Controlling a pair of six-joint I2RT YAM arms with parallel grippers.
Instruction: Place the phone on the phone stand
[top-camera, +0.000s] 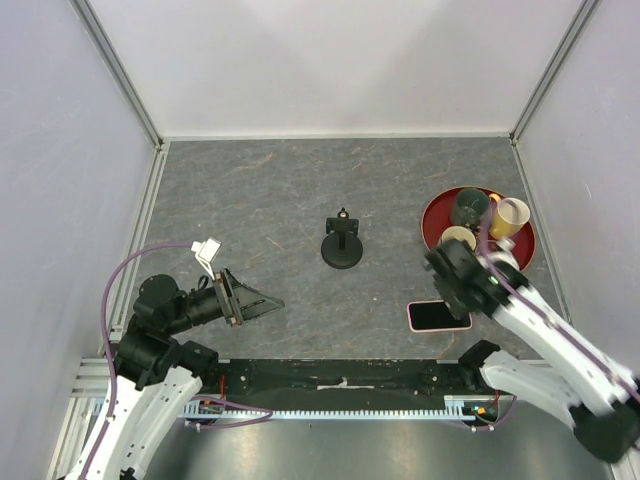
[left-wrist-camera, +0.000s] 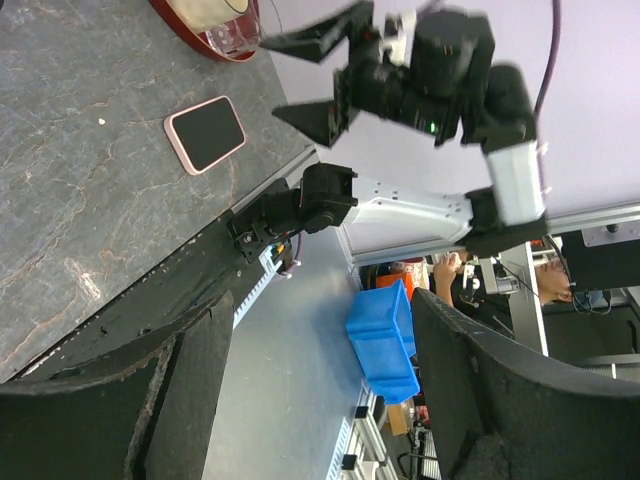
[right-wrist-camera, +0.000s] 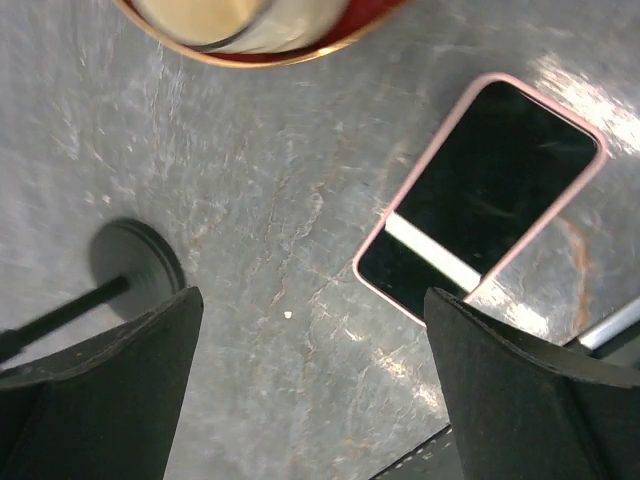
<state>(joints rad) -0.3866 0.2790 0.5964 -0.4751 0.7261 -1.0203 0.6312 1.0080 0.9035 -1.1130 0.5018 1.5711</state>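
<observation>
The phone (top-camera: 438, 316), pink-cased with its black screen up, lies flat on the grey table near the front edge, right of centre. The phone stand (top-camera: 342, 245), a black disc base with a thin post, stands upright mid-table, well left of the phone. My right gripper (top-camera: 449, 284) hovers open just above and behind the phone, pointing down. In the right wrist view, the phone (right-wrist-camera: 490, 200) lies ahead of the right finger, the stand's base (right-wrist-camera: 135, 258) by the left one, with bare table between the fingers of the gripper (right-wrist-camera: 315, 400). My left gripper (top-camera: 262, 303) hangs open at front left, empty.
A red tray (top-camera: 426, 224) at the right holds a dark cup (top-camera: 467, 207), a yellow cup (top-camera: 508, 217) and a cream cup (top-camera: 458, 238), just behind the right gripper. White walls enclose the table. A black rail (top-camera: 340, 378) runs along the front edge.
</observation>
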